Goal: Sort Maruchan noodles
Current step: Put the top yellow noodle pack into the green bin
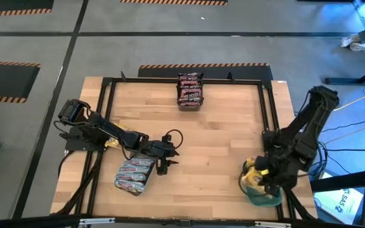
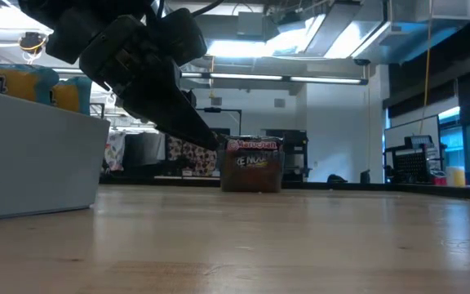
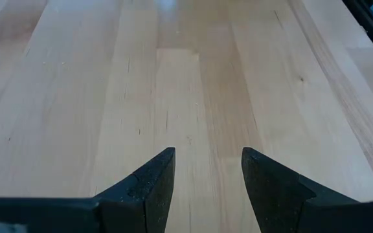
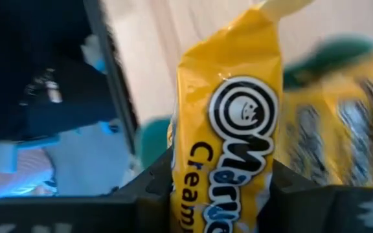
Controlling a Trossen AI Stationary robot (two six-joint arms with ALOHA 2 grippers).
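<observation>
My right gripper (image 4: 219, 191) is shut on a yellow Maruchan noodle packet (image 4: 228, 110) above the teal tray (image 1: 258, 197) at the table's near right, where more yellow packets (image 4: 342, 123) lie. My left gripper (image 3: 206, 175) stands open over bare wood, just right of the pale grey tray (image 1: 124, 187) that holds pinkish-silver packets (image 1: 135, 174). In the low view the left gripper (image 2: 198, 131) slants down, clear of the table. A stack of dark brown packets (image 1: 190, 90) rests on the table at the far middle. My right gripper pinches the yellow packet by its two side edges (image 4: 180, 175) between its two fingers (image 4: 151, 191), at the packet's end toward the wrist. The fingers slant steeply down and lie across the packet. The packet hangs below them, lifted clear above the teal tray.
A black metal frame (image 1: 268, 107) runs around the wooden table top (image 1: 227, 139). Wide bare wood lies between the two trays and the dark stack (image 2: 253, 163). The grey tray's wall (image 2: 31, 155) rises at the near left.
</observation>
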